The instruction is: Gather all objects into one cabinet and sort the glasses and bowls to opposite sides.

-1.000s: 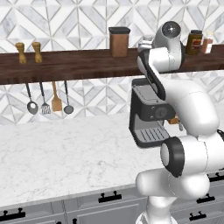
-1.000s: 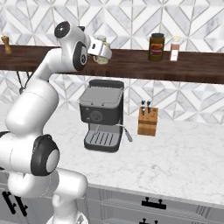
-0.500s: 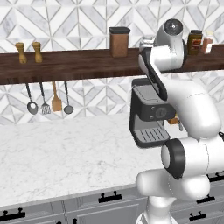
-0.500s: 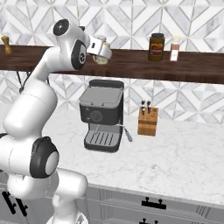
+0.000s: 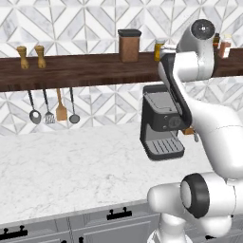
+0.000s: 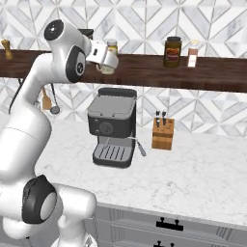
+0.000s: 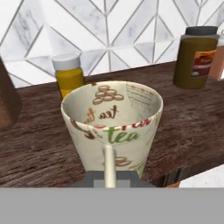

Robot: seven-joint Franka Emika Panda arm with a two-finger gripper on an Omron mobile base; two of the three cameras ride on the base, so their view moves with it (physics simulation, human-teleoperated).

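Evidently mid-carry, the claw (image 6: pixel 110 61) grips the cream cup (image 7: pixel 113 124) aloft before the wooden shelf (image 6: pixel 144 72), so next it must travel to the unseen cabinet.

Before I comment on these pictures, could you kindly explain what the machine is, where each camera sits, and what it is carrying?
It is a white jointed robot arm in a rendered kitchen. Two cameras ride behind it, left and right; the third looks along its claw. The claw holds a cream printed cup up by the dark wooden wall shelf, which carries a yellow jar and a brown jar. On the white marble counter stand a black espresso machine and a wooden knife block.
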